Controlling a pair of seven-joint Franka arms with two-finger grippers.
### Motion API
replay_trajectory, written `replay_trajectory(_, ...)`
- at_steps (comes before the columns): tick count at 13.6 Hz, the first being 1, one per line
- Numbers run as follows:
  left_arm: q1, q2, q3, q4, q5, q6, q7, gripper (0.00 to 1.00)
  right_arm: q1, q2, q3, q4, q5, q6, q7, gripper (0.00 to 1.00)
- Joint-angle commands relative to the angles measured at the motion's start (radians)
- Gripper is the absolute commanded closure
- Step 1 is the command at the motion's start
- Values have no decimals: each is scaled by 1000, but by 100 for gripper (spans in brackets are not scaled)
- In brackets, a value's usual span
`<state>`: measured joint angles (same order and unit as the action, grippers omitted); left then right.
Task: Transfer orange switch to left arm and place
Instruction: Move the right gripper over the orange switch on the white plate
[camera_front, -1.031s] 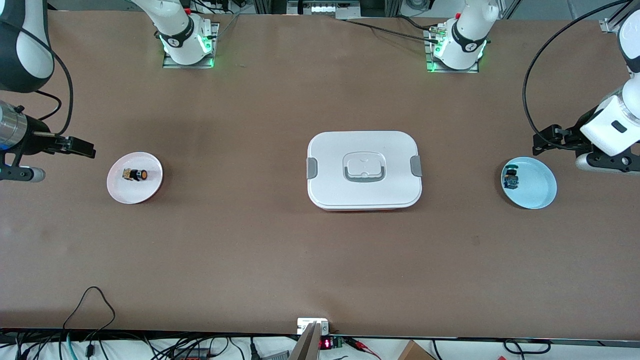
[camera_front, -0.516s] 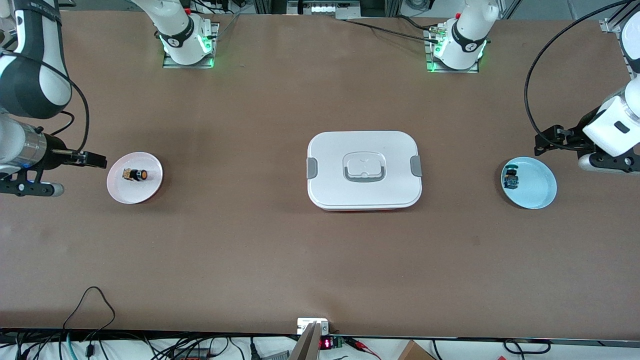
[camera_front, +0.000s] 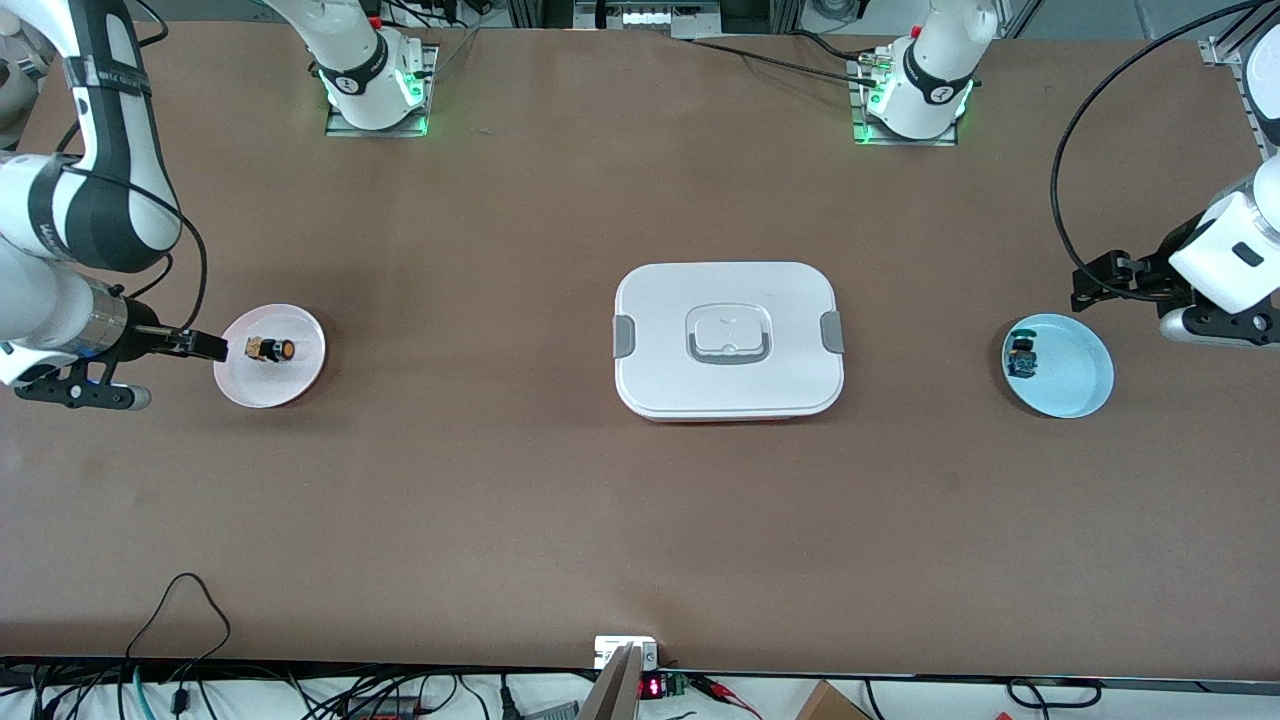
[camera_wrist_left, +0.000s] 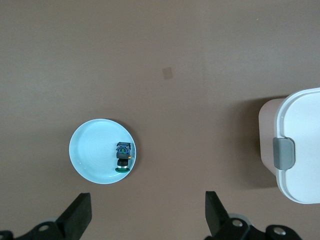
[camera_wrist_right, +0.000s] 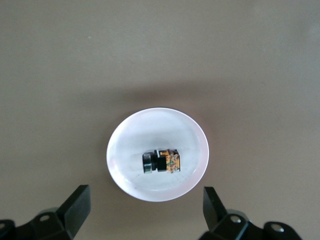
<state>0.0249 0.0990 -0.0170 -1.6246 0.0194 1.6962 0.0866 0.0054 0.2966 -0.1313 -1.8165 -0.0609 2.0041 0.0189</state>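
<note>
The orange switch (camera_front: 270, 350) lies on its side on a small pale pink plate (camera_front: 300, 385) toward the right arm's end of the table; it also shows in the right wrist view (camera_wrist_right: 161, 162). My right gripper (camera_front: 208, 347) is open and hovers at that plate's outer rim, the switch just ahead of its fingers (camera_wrist_right: 75, 205). The white box (camera_front: 728, 340) sits shut in the middle of the table. My left gripper (camera_front: 1095, 278) is open and empty, in the air beside a light blue plate (camera_front: 1075, 385).
The light blue plate holds a small black switch with blue-green parts (camera_front: 1022, 358), also in the left wrist view (camera_wrist_left: 122, 157). The box's clipped end (camera_wrist_left: 284, 152) shows in that view. Both arm bases stand along the table's edge farthest from the front camera.
My right gripper has come down and moved toward the pink plate, now at its rim. My left gripper has shifted only slightly. The switches and box have not moved.
</note>
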Motion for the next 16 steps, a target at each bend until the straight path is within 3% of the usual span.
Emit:
replay_trajectory(1,-6,10,-3,32,-4,-16,-5,0,-12,-14,10,-111,-11,129,-5,0)
replay_trajectory(4,-6,10,-3,31,-3,-16,1,0,-21,-11,10,-233,-11,275,-4,0)
replay_trajectory(9,-6,10,-3,31,-3,-18,-5,0,-59,82,10,-262,-10,343,-49,0)
replay_trajectory(16,-10,8,-24,31,-3,-20,-51,0,-59,113,12,-362,4,481,-51,0)
